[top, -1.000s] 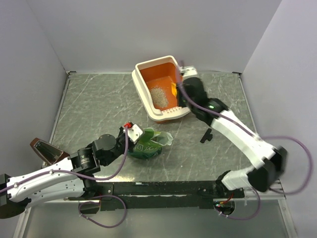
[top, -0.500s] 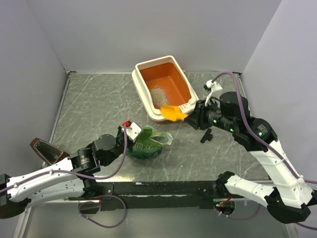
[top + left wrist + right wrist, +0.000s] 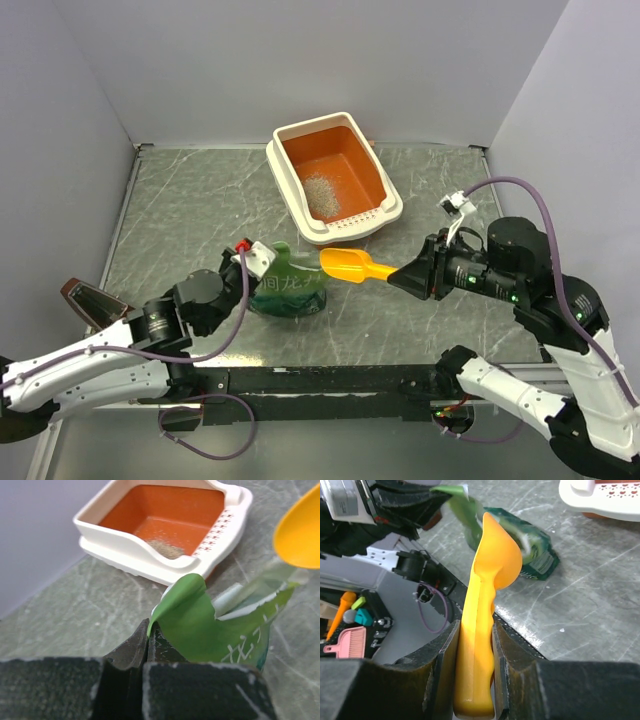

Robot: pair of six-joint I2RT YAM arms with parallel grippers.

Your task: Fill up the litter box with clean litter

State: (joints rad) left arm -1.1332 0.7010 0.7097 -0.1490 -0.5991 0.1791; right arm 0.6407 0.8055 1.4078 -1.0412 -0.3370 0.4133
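**Both jaws clamped: left on the bag, right on the scoop**

The left gripper (image 3: 258,256) has its jaws pinched tight on the upper edge of the bag. The right gripper (image 3: 402,277) grips the scoop's handle between its jaws.

The grey-green marbled table (image 3: 190,210) carries everything. Far of centre sits the large rectangular plastic litter box (image 3: 283,168), orange inside with a cream-white rim, its holed short edge nearest the arms. Near of it, left of centre, stands the crinkly green plastic bag (image 3: 290,290), pulled up by its top. The orange-yellow plastic scoop (image 3: 352,265) hangs level just right of the bag, bowl pointing left. The clean litter (image 3: 322,193), a small pale grey pile, lies on the box floor toward its near end.
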